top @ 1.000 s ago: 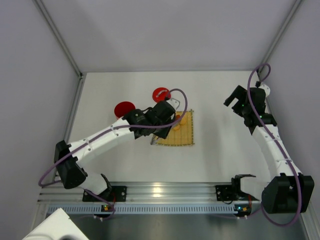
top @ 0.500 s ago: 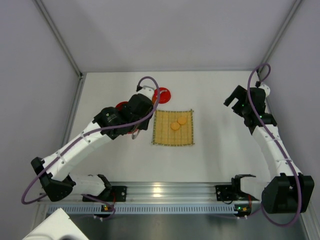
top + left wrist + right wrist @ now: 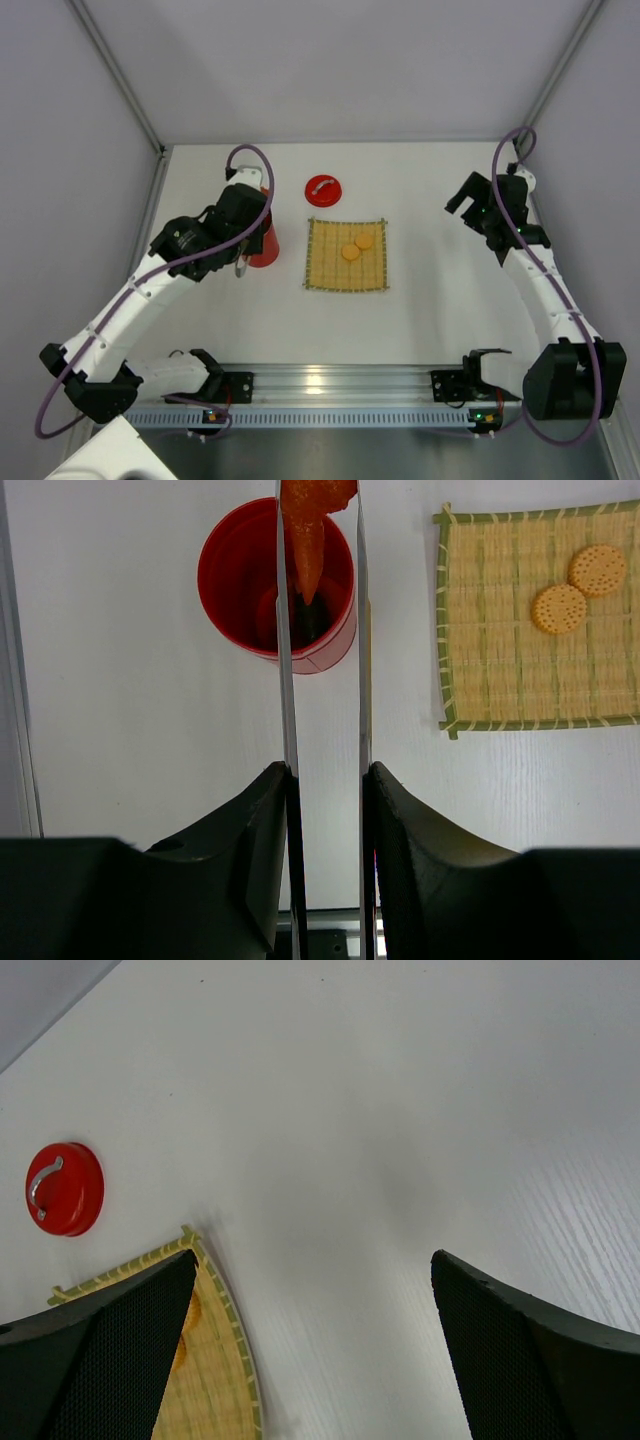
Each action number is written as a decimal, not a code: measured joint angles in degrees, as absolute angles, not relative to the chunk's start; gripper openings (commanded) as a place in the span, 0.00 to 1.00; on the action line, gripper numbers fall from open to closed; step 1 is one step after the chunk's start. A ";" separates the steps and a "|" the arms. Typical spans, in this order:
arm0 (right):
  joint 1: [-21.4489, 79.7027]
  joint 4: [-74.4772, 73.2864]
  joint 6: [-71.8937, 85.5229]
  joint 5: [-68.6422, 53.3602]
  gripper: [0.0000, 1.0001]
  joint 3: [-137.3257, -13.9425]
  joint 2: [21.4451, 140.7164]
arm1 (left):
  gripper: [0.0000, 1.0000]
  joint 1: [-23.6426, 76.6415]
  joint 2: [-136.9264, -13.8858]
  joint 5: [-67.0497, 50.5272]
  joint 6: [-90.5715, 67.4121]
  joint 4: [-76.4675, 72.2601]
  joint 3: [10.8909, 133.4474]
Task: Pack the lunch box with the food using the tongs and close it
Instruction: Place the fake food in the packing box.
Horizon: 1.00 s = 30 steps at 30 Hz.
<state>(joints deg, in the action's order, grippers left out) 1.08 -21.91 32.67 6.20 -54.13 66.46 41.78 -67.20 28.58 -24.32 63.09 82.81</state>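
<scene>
Two black fingers (image 3: 250, 860) of the left gripper (image 3: 325, 800) are squeezing nearly together on the long thin silver-grey metal tongs (image 3: 287, 680). They are gripping both blades low down, so that the tips are pinching a soft-looking orange-red piece of food (image 3: 308, 530). That piece is hanging over the open mouth of the small glossy red cylindrical lunch box (image 3: 225, 580), which is standing upright just to the left of the square yellow bamboo mat (image 3: 330, 270). Two round orange-yellow slices (image 3: 558, 608) are lying side by side on the mat's far right part, not yet packed. The round red lid (image 3: 323, 188) with its pale handle is sitting just beyond the mat's far left corner, apart from the box. Well to the right of the mat, the right gripper (image 3: 467, 197) is hovering with its jaws spread wide, holding nothing. The pinched piece is probably limp and slick, so a gentle release over the opening should do. The flat slices are likely stiffer and best nipped across their edges, and the light lid is best taken by its handle.
</scene>
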 measured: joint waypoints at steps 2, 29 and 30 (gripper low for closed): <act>1.08 -21.91 32.67 6.09 0.99 -54.13 66.57 | 0.41 41.12 -67.09 28.58 -24.36 63.37 82.17; 1.08 -21.91 32.77 5.89 1.00 -54.13 66.87 | 0.54 38.68 -66.83 28.12 -24.51 63.88 79.05; 1.08 -21.91 32.77 5.89 0.99 -54.13 66.87 | 0.54 38.68 -66.83 27.97 -24.45 63.88 79.07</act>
<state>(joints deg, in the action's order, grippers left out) 1.08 -21.91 32.77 5.89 -54.13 66.87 38.68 -66.83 27.97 -24.45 63.88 79.07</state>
